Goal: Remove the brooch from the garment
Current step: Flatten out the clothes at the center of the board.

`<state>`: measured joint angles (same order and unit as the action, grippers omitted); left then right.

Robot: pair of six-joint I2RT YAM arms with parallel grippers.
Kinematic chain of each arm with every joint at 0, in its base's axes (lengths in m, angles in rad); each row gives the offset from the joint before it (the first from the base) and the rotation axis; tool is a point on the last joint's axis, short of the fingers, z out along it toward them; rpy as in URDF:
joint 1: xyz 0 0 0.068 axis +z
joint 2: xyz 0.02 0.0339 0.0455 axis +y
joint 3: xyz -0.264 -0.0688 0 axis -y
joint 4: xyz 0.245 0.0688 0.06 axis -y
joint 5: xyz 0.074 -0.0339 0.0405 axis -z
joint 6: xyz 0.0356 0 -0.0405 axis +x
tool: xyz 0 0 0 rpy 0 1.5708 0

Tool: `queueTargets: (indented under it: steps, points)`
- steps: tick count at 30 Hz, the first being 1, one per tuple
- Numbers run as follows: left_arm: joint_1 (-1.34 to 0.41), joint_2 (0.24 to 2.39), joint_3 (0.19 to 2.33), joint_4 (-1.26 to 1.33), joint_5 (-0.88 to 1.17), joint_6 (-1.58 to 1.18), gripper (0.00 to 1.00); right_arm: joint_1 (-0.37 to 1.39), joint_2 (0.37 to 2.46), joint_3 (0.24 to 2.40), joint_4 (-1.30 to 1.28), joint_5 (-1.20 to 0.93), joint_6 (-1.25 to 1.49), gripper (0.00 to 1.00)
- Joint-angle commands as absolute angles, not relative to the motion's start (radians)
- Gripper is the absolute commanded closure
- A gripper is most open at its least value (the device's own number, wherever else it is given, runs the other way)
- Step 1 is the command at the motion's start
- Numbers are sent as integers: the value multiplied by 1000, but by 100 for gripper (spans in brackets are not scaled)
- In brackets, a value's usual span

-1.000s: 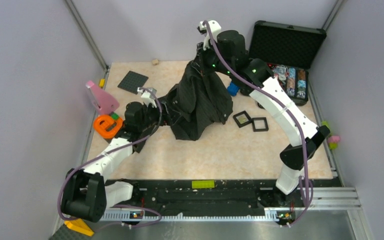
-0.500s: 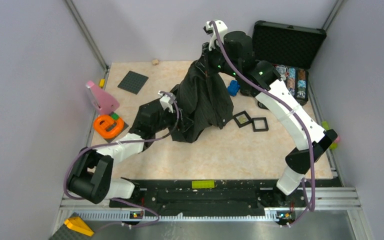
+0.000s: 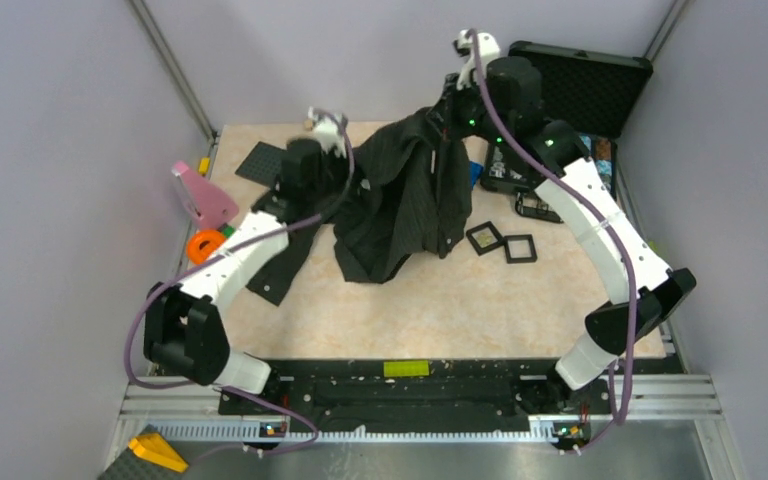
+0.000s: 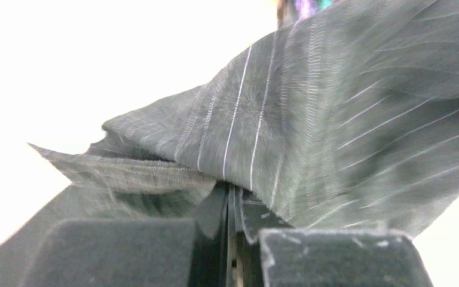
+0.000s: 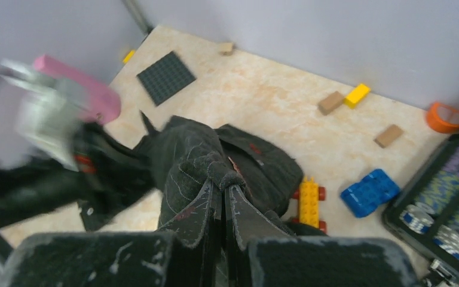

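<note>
The garment (image 3: 410, 200), a dark pinstriped shirt, hangs lifted above the middle of the table, stretched between both grippers. My right gripper (image 3: 447, 118) holds its top; in the right wrist view the right gripper (image 5: 226, 186) is shut on a bunched fold of the garment (image 5: 257, 161). My left gripper (image 3: 352, 185) holds the left side; in the left wrist view the left gripper (image 4: 233, 192) is shut on striped cloth of the garment (image 4: 334, 119). A sleeve trails down to the table (image 3: 440, 300). The brooch is hidden in every view.
Two black square boxes (image 3: 484, 237) (image 3: 520, 248) lie right of the shirt. A black case of chips (image 3: 580, 90) stands back right. A dark baseplate (image 3: 260, 160), a pink piece (image 3: 203, 195) and an orange ring (image 3: 203, 245) sit at the left. A blue brick (image 5: 369, 191) and a yellow brick (image 5: 309, 202) lie under the shirt's right side.
My left gripper has swung back and up along the shirt and shut on its cloth. My right gripper has carried the shirt's top to the right.
</note>
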<state>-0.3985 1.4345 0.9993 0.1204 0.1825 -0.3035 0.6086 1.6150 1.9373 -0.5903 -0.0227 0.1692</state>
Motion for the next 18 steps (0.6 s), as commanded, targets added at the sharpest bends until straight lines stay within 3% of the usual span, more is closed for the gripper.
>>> queueTargets:
  steps: [1, 4, 8, 14, 18]
  points:
    - [-364, 1446, 1614, -376, 151, -136, 100, 498, 1594, 2068, -492, -64, 232, 100]
    - [-359, 1567, 2093, -638, 183, -95, 100, 471, 1623, 2193, -495, -53, 230, 100]
    - [-339, 1649, 2462, -820, 241, -72, 100, 435, 1636, 2269, -461, -56, 232, 100]
    - [-304, 1395, 2184, -575, 243, -39, 100, 431, 1599, 2223, -377, -17, 223, 100]
    - [-273, 1356, 2224, -611, 204, 11, 100, 431, 1545, 2156, -291, -3, 220, 100]
